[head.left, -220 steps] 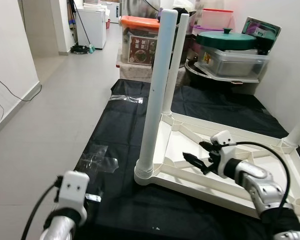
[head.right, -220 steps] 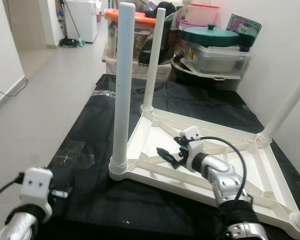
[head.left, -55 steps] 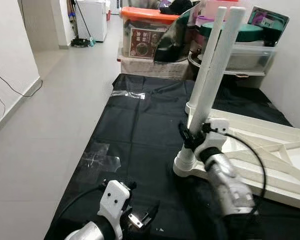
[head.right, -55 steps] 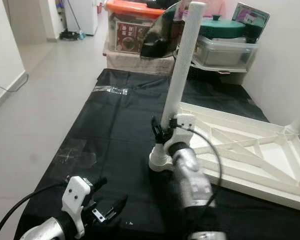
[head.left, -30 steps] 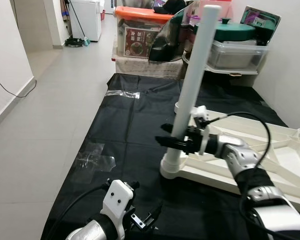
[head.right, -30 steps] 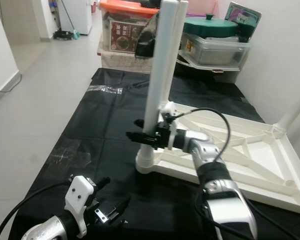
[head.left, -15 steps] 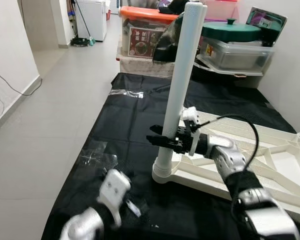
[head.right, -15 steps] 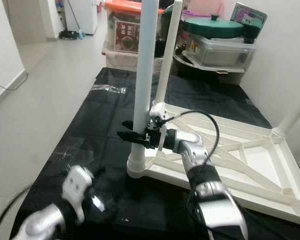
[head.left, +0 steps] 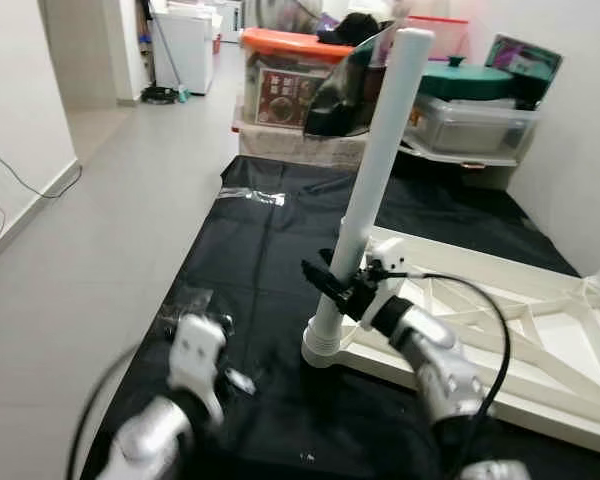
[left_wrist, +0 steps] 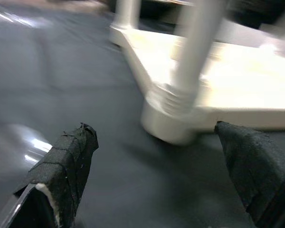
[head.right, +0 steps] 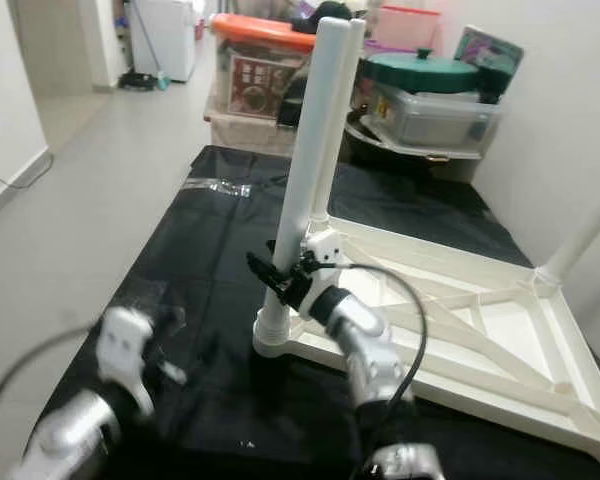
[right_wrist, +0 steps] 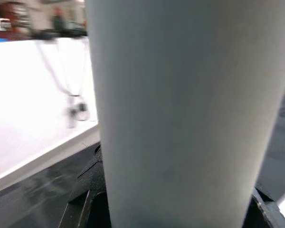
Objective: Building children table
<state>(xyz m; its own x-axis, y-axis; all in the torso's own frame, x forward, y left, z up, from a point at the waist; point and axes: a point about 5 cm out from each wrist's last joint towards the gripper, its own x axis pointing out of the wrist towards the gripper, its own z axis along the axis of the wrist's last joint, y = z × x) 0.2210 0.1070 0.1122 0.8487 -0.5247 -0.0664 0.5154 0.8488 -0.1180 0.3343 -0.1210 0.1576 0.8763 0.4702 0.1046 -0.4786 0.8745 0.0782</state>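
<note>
A white children's table top (head.left: 500, 372) lies upside down on a black sheet (head.left: 250, 260). One white table leg (head.left: 375, 170) stands upright in the near left corner socket (head.left: 323, 350). My right gripper (head.left: 330, 285) is shut around this leg just above the socket; in the right wrist view the leg (right_wrist: 180, 104) sits between the black fingers (right_wrist: 85, 190). My left gripper (head.left: 230, 378) is blurred, low over the sheet left of the socket. It is open, with its fingers (left_wrist: 69, 161) wide apart and the socket (left_wrist: 171, 118) ahead of them.
Stacked storage boxes with an orange lid (head.left: 285, 45) and a green-lidded pot (head.left: 480, 80) stand beyond the sheet. A white wall runs along the right. Tiled floor (head.left: 100, 200) lies on the left. Another leg (head.right: 580, 235) rises at the far right corner.
My left arm has moved, and is blurred. My right gripper stays on the leg, its wrist turned a little. The camera has shifted.
</note>
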